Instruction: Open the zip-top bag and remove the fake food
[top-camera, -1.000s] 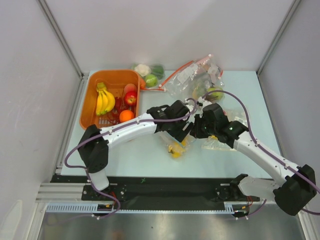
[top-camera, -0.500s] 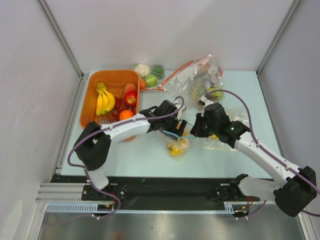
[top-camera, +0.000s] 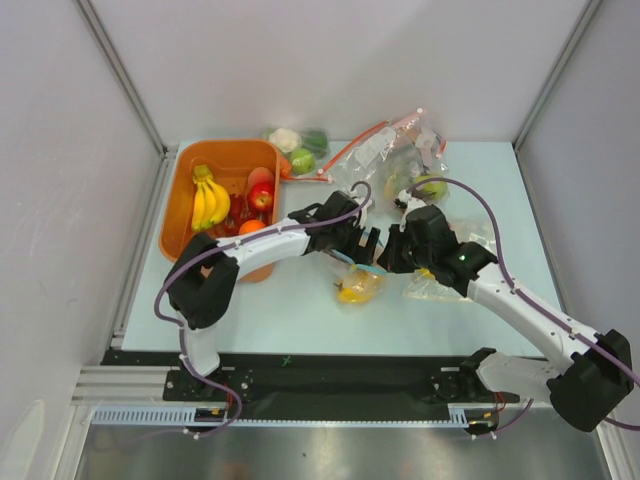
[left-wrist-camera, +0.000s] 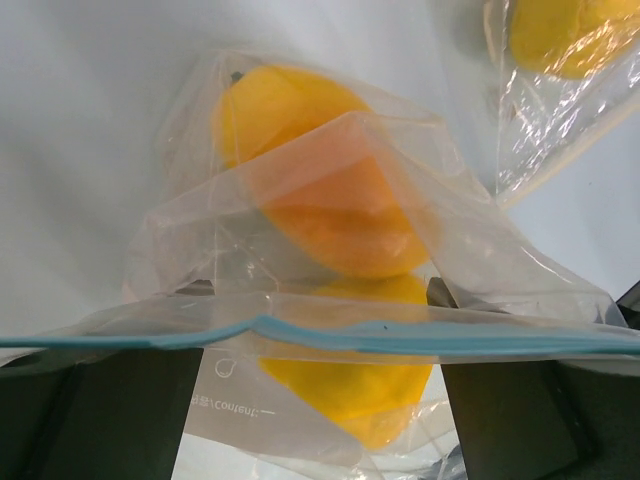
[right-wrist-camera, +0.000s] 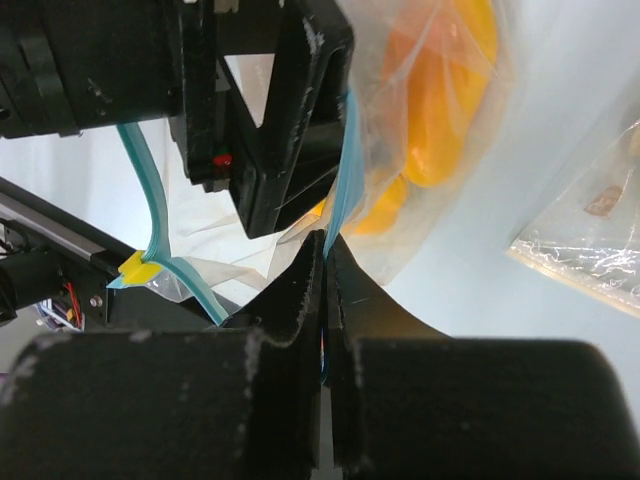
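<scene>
The zip-top bag (top-camera: 358, 288) hangs just above the table centre, with yellow-orange fake fruit pieces (left-wrist-camera: 335, 215) inside. Its teal zip strip (left-wrist-camera: 400, 337) runs across the left wrist view. My right gripper (right-wrist-camera: 325, 250) is shut on one side of the strip (right-wrist-camera: 345, 190). The other side curls away left with a yellow slider (right-wrist-camera: 135, 270). My left gripper (left-wrist-camera: 320, 365) has its fingers (left-wrist-camera: 100, 420) wide apart, with the bag's mouth lying between them. In the top view the left gripper (top-camera: 360, 243) and the right gripper (top-camera: 386, 260) meet over the bag. A banana bunch (top-camera: 210, 200) and an orange (top-camera: 252, 230) lie in the orange basket (top-camera: 178, 205).
The basket at the back left also holds a red apple (top-camera: 261, 197). Clear bags with a red zip strip (top-camera: 390, 148) and a green apple (top-camera: 432, 187) lie at the back. Another clear bag (top-camera: 435, 288) lies by the right arm. White walls enclose the table.
My left gripper has come down lower at the bag. The teal strip now shows spread between the two grippers. The right gripper has barely moved.
</scene>
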